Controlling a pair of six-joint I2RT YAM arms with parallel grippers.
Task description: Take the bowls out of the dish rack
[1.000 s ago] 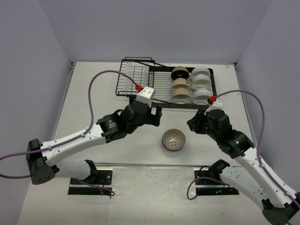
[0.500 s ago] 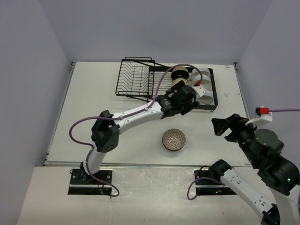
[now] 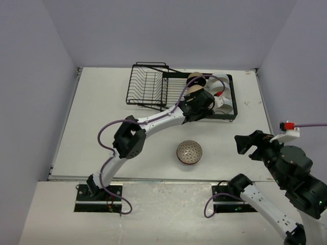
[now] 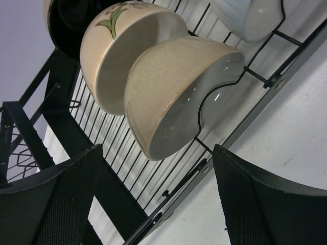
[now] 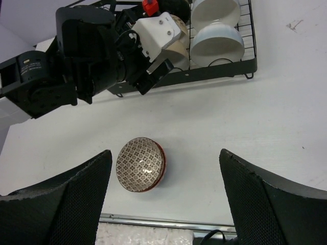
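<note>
No legible text, brand, number or sign in any view. Small pale sticker (image 5: 31,64) on left arm motor housing (image 5: 41,84), right wrist view: print too small to read. Green leaf painting on beige bowl (image 4: 122,51): decoration, not lettering.

white table (image 3: 92,112) w/ dish rack (image 3: 148,84), patterned bowl (image 3: 189,152)
</note>
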